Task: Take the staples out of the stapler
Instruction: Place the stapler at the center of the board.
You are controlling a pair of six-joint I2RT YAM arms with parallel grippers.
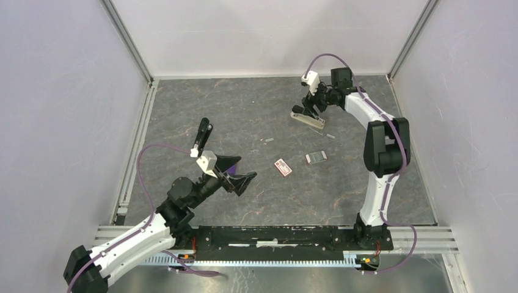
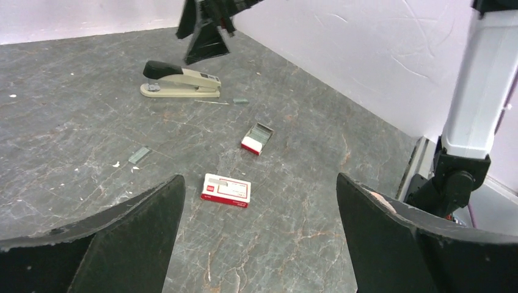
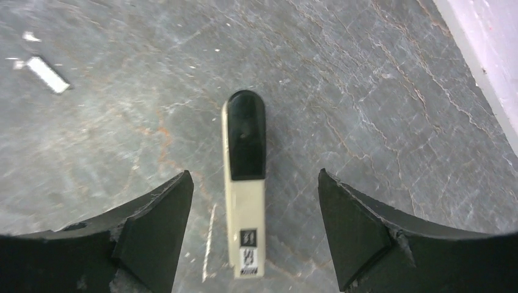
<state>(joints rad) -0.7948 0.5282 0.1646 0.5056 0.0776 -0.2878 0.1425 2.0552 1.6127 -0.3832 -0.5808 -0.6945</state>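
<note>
Beige stapler [image 3: 244,201]: right wrist shows top, left wrist side.

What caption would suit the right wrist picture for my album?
The right gripper, jaws open, hovers over the beige-and-black stapler on the grey table.

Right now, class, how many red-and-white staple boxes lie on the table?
2: a closed box at mid-table, and an open box beyond it, toward the stapler.
</note>
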